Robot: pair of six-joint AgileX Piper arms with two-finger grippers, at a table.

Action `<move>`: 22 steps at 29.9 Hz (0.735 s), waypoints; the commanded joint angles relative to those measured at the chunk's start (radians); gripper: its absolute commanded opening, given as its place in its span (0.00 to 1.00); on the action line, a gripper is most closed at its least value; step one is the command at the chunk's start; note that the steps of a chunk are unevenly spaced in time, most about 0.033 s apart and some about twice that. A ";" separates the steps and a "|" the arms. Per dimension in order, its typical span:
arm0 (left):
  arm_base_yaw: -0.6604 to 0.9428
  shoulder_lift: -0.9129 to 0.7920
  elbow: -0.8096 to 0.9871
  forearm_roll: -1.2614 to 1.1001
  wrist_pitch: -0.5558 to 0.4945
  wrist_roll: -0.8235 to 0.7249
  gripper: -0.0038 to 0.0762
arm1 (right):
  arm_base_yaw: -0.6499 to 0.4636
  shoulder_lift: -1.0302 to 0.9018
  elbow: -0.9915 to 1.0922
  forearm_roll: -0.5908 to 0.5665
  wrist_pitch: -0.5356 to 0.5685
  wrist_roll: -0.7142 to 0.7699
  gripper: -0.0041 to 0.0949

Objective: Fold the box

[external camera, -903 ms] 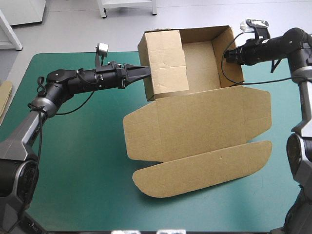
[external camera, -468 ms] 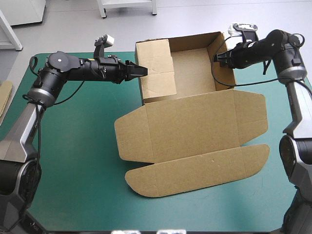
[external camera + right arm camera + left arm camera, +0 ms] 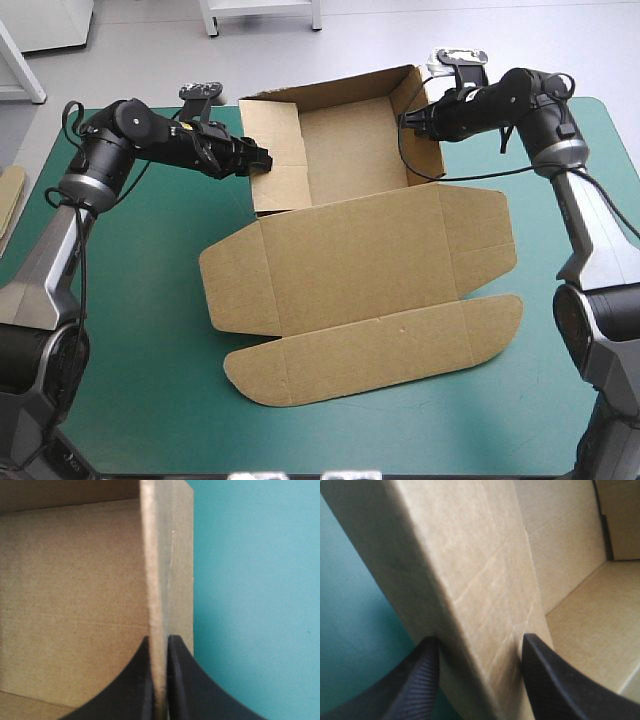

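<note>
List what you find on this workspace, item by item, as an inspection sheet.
Surface: table with a teal-green cover, lying flat and unmarked where it shows.
Job's things: box, brown, an open tray with its walls raised at the far side; its lid slopes down toward the near edge.
Clutter: an edge of spare board at the table's left edge.
Grippers: left gripper is open around the tray's left wall, one finger outside and one inside; right gripper pinches the tray's right wall the same way.
Cables: nothing seen besides the robot's own.
Surroundings: nothing seen at or over the table.
</note>
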 commanded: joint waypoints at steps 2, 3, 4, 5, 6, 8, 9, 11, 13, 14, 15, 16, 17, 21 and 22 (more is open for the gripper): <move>-0.009 -0.044 -0.032 0.042 -0.037 -0.047 0.51 | 0.006 -0.066 -0.028 0.109 -0.075 0.022 0.04; -0.009 -0.044 -0.032 0.047 -0.039 -0.049 0.51 | 0.006 -0.066 -0.028 0.109 -0.075 0.020 0.04; -0.009 -0.044 -0.032 0.051 -0.048 -0.055 0.51 | 0.006 -0.066 -0.028 0.109 -0.075 0.020 0.04; -0.009 -0.044 -0.032 0.052 -0.061 -0.062 0.51 | 0.006 -0.066 -0.028 0.109 -0.070 0.020 0.04; -0.009 -0.044 -0.032 0.054 -0.076 -0.075 0.51 | 0.006 -0.066 -0.028 0.111 -0.068 0.020 0.04; -0.009 -0.043 -0.039 0.058 -0.091 -0.087 0.51 | 0.006 -0.066 -0.028 0.111 -0.059 0.020 0.04; -0.009 -0.038 -0.048 0.072 -0.087 -0.095 0.51 | 0.006 -0.065 -0.028 0.111 -0.053 0.020 0.04; -0.016 -0.025 -0.072 0.117 -0.053 -0.102 0.51 | 0.013 -0.063 -0.028 0.101 -0.040 0.028 0.04; -0.030 -0.007 -0.105 0.195 -0.010 -0.146 0.51 | 0.026 -0.059 -0.028 0.077 -0.019 0.036 0.04; -0.041 0.002 -0.121 0.219 0.003 -0.160 0.50 | 0.036 -0.057 -0.028 0.054 -0.012 0.046 0.04; -0.050 0.010 -0.137 0.242 0.017 -0.166 0.50 | 0.047 -0.050 -0.028 0.023 -0.003 0.059 0.04; -0.060 0.023 -0.151 0.256 0.028 -0.178 0.50 | 0.061 -0.046 -0.028 -0.006 0.004 0.069 0.04; -0.068 0.031 -0.162 0.267 0.040 -0.184 0.50 | 0.071 -0.042 -0.028 -0.031 0.006 0.080 0.04; -0.098 0.071 -0.176 0.324 0.082 -0.198 0.44 | 0.100 -0.027 -0.028 -0.075 0.007 0.113 0.04; -0.102 0.085 -0.176 0.341 0.100 -0.205 0.41 | 0.102 -0.024 -0.028 -0.074 0.002 0.113 0.04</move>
